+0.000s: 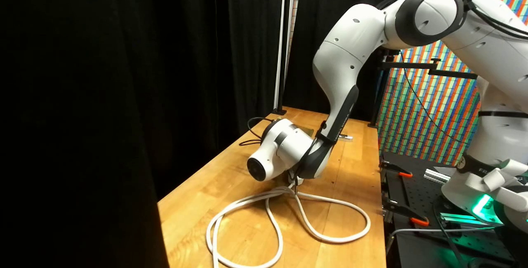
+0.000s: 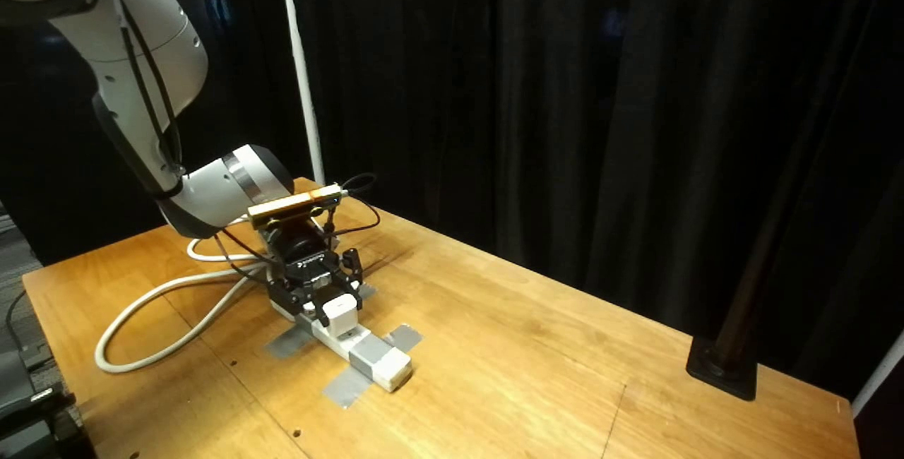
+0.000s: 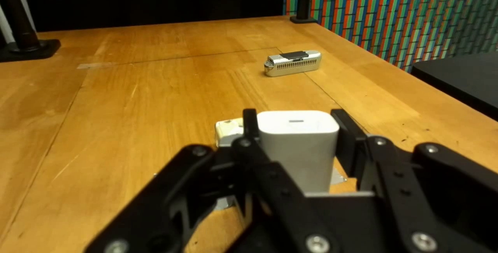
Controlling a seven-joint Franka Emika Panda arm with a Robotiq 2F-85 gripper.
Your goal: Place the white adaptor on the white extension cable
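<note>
The socket block is right under the white adaptor held by the end effector

The end effector is closed on the adaptor. A black finger is on each side of it, and the adaptor stands about upright. Below it is the socket block of the white extension cable, stuck down to the tabletop with grey tape.

What matters now is how the block lies. It is long and thin, and it runs about the same way as the tabletop's long edge by the black curtain. The end effector hangs over the end where the cable comes out. The bare end is ahead of the fingers, a bit nearer that curtain edge. So the fingers point a little across the block, not straight along it.

The adaptor is between two bands of tape on the block. I think the way to go is down, not sideways. It may need a small turn to match the block. I cannot tell if it touches the block or is just above it, or if it is plugged in. If it is in, the fingers only have to let go. If not, a push at a slant could tip it.
</note>
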